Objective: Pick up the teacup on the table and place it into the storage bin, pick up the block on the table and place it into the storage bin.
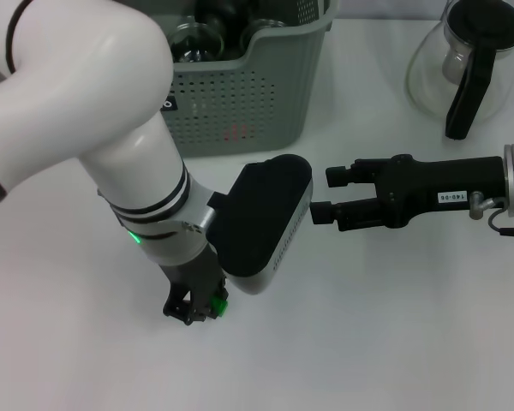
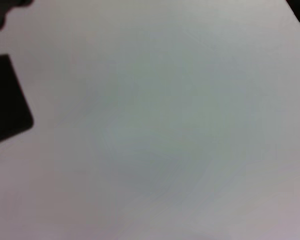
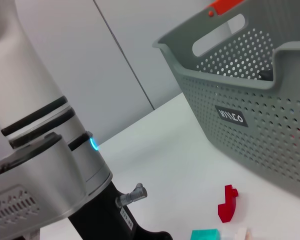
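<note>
white table [image 1: 394,325] with storage bin [image 1: 240,103], carafe [image 1: 463,64]

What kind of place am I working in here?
Probably a lab or test bench, not a home: a plain white table, bare grey wall panels, and staged props, namely a storage bin and a glass carafe.

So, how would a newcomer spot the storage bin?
On the white table, look to the far edge, behind the left arm. The storage bin is the grey-green perforated basket with a small black label; the carafe to its right is clear glass.
</note>
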